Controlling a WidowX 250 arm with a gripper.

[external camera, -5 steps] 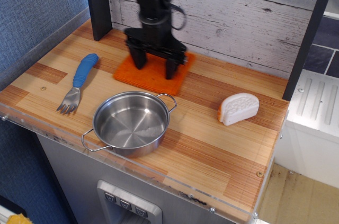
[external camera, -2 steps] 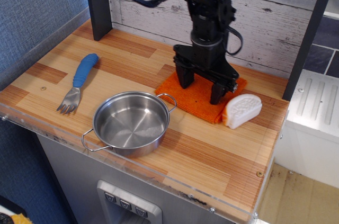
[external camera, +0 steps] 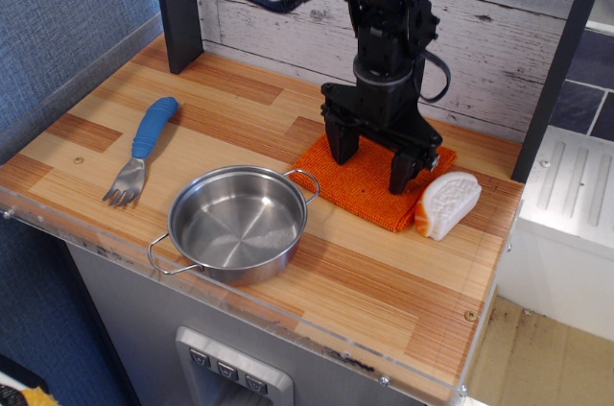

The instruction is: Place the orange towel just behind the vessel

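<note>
A blue-handled fork [external camera: 140,150] lies near the bench's [external camera: 384,272] left edge, with bare wood around it. The steel pan [external camera: 238,224] sits near the front edge. To its right and slightly behind lies the bright orange knitted towel [external camera: 367,183], flat, its right side touching a white-and-orange wedge [external camera: 447,204]. The tool [external camera: 374,158] presses on the towel, fingers apart.

The black robot gripper [external camera: 374,164] stands with its two fingers [external camera: 342,144] spread wide, pressing down on the flat square orange knitted towel [external camera: 369,183]. The towel lies at 2 o'clock from the round shiny steel pan [external camera: 237,222], touching the white-and-orange wedge block [external camera: 447,204].
</note>
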